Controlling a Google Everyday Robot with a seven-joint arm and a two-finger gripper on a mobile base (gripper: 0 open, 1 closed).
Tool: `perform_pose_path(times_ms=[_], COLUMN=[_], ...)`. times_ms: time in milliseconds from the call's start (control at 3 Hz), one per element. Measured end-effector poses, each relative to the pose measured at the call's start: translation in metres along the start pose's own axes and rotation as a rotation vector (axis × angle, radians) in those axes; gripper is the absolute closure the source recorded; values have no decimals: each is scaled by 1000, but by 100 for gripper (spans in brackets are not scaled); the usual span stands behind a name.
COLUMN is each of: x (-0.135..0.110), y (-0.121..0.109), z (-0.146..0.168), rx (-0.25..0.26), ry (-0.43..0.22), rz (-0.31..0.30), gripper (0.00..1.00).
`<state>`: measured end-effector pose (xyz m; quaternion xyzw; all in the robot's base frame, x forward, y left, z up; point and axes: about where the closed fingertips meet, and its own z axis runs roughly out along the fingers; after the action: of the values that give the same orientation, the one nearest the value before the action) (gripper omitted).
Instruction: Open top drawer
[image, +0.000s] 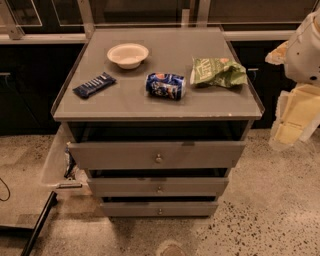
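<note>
The grey table (150, 102) has three drawers; the top drawer (125, 156), the widest, stands pulled partly out just beneath the tabletop. The pincer (292, 122) hangs at the right edge of view, well apart from the drawer; it is fully open and holds nothing. On the table lie a green bag (218, 71), a white bowl (128, 54), a blue can (165, 85) on its side and a dark wrapped bar (94, 84).
</note>
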<state>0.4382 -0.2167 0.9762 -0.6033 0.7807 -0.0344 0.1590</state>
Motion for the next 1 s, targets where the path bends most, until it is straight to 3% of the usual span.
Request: perform_pose_path(times_ms=[333,1000], x=[1,-6], y=[-1,0], z=[2,56], rx=[8,-3], ry=[-3,-45], rz=[1,-86], gripper=[0,0])
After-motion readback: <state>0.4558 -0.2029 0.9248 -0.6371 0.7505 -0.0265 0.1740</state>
